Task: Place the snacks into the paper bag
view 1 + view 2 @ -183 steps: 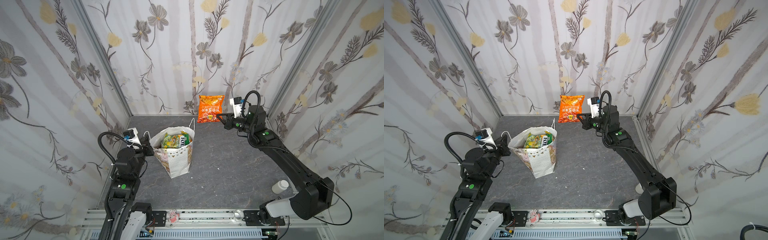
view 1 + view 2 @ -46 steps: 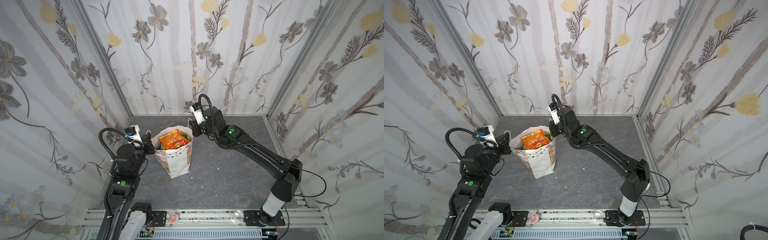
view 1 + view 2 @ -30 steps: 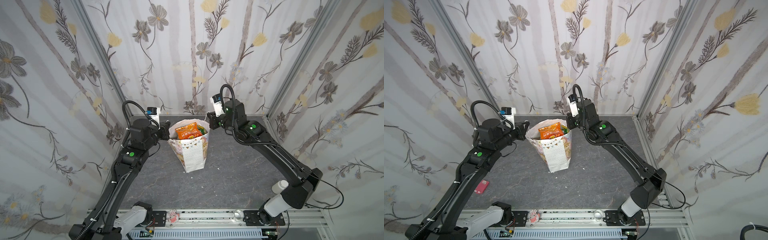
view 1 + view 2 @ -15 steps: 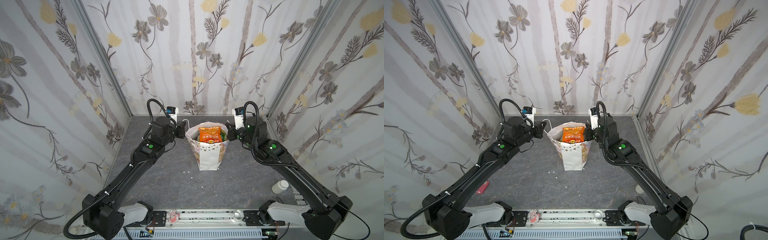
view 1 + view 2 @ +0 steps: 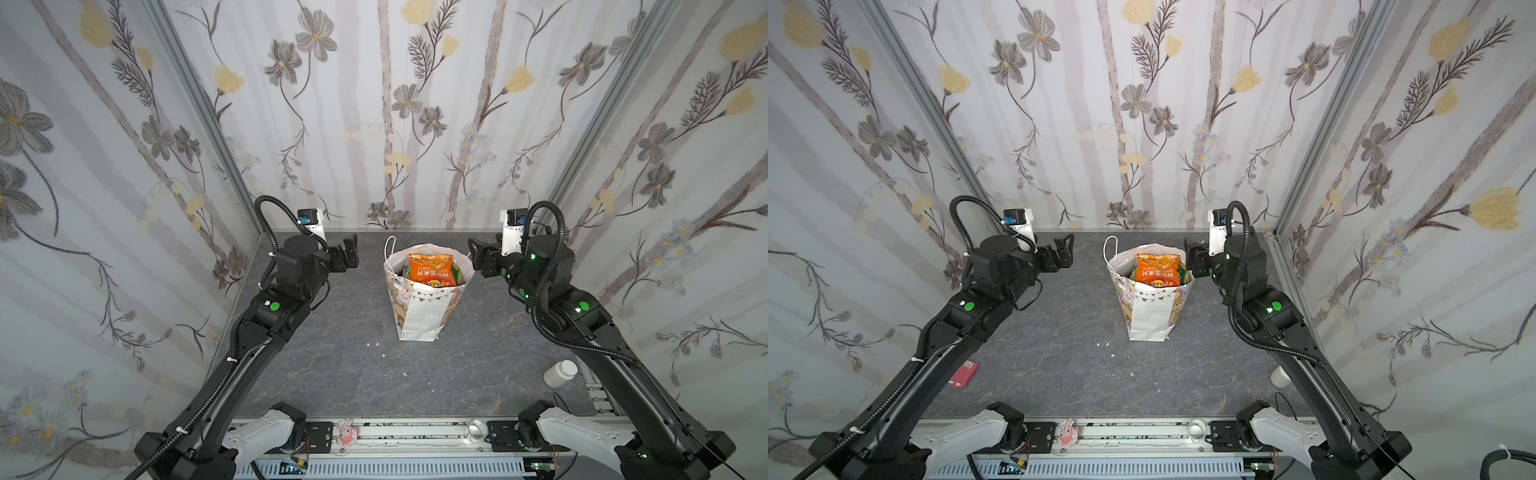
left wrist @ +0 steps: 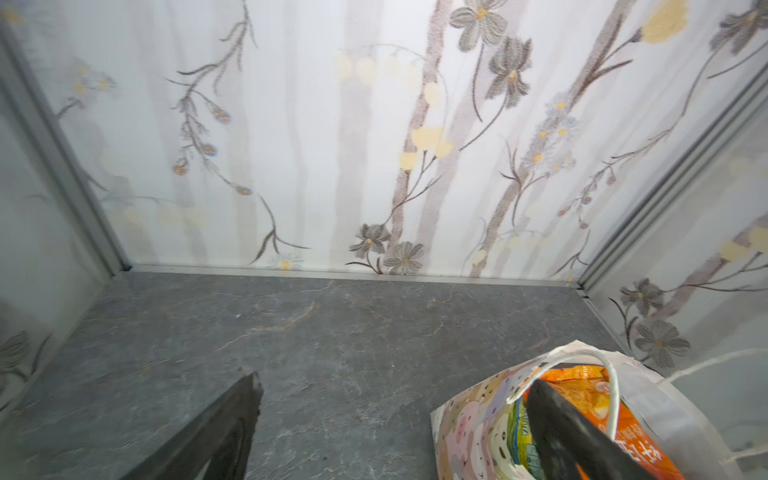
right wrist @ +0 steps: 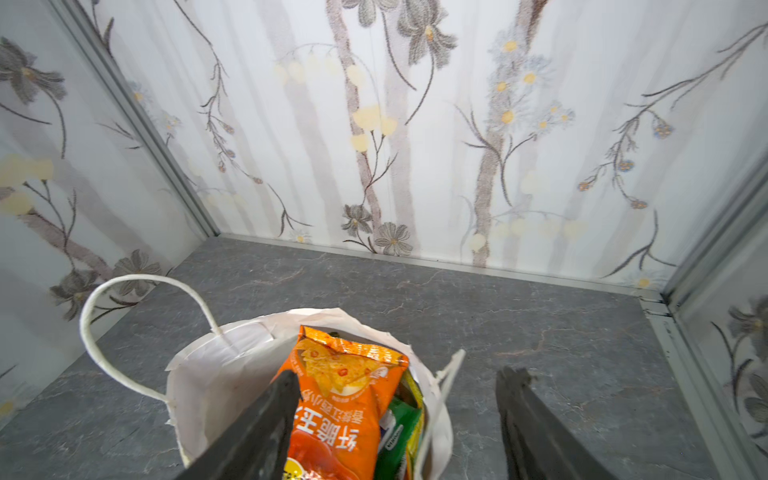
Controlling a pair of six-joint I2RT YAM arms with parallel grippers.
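Empty, spread wide: left end effector (image 5: 352,252), right end effector (image 5: 478,257) flank paper bag (image 5: 419,316); white bottle (image 5: 560,372) well apart.

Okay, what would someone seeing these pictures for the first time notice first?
The white paper bag stands upright toward the back of the grey table with an orange snack packet poking out of its top. The left gripper and right gripper flank it, both open and empty, against floral wallpaper on every wall.

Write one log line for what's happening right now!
bag: upright, snacks inside | left gripper: open, off bag | right gripper: open, by bag
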